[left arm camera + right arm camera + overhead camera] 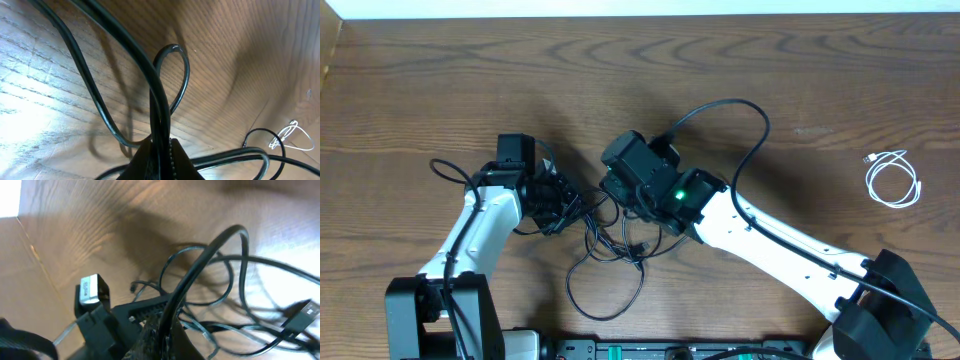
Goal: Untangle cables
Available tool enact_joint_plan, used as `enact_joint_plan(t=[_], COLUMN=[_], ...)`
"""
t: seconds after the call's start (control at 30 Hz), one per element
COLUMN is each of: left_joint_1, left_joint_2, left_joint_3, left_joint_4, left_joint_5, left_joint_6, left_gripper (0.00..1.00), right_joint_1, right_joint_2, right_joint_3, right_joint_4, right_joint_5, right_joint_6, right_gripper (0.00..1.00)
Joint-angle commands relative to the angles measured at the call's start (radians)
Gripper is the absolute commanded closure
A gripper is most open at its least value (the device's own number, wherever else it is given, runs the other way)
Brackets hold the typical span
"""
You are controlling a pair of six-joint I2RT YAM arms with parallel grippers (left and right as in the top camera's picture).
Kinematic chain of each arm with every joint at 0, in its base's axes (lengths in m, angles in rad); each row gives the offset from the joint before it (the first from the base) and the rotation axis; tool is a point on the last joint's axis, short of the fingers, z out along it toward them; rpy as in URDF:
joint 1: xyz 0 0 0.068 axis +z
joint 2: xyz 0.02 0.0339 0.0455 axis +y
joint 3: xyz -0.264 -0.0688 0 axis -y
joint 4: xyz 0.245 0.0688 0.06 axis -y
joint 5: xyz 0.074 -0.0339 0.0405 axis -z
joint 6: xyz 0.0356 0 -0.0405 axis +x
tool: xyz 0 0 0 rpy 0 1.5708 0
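A tangle of black cables [605, 232] lies at the table's middle front, with one loop [603, 290] trailing toward the front edge. My left gripper [558, 203] is at the tangle's left side, and in the left wrist view it [161, 161] is shut on a thick black cable [150, 85] that runs up and away. My right gripper [623, 197] is at the tangle's upper right, and in the right wrist view it [169, 336] is shut on a black cable [200, 267] arching upward. A black USB plug [305, 312] lies at the right.
A coiled white cable [893, 178] lies apart at the far right and also shows in the left wrist view [290, 136]. The right arm's own black lead [745, 130] arcs behind it. The left gripper's body [97, 317] is close beside my right fingers.
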Motion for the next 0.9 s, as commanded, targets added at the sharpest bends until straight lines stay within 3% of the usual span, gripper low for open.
enact_joint_plan(t=[0.0,0.13,0.27,0.67,0.87], left_joint_1=[0.003,0.003,0.003,0.003,0.003], left_joint_2=[-0.007,-0.007,-0.007,-0.007,-0.007], left_joint_3=[0.010,0.010,0.010,0.010,0.010], left_joint_4=[0.000,-0.003,-0.005,-0.024,-0.043], left_joint_5=[-0.007,-0.147,-0.158,-0.170,-0.268], left_joint_6=[0.014,0.013,0.005,0.034,0.020], left_gripper=[0.92,0.93,0.92,0.92,0.92], right_joint_1=[0.005,0.007,0.008,0.008,0.008], right_joint_2=[0.003,-0.032,-0.106,-0.340,-0.445], right_joint_3=[-0.001,-0.001,-0.001,-0.001,-0.001], right_joint_4=[-0.002,0.009,0.040,-0.020,-0.055], right_joint_5=[0.016,-0.007,-0.007,-0.008,-0.008], right_joint_6=[-0.200,-0.362,-0.568,-0.731,-0.771], right_gripper=[0.99,0.99,0.99,0.99,0.99])
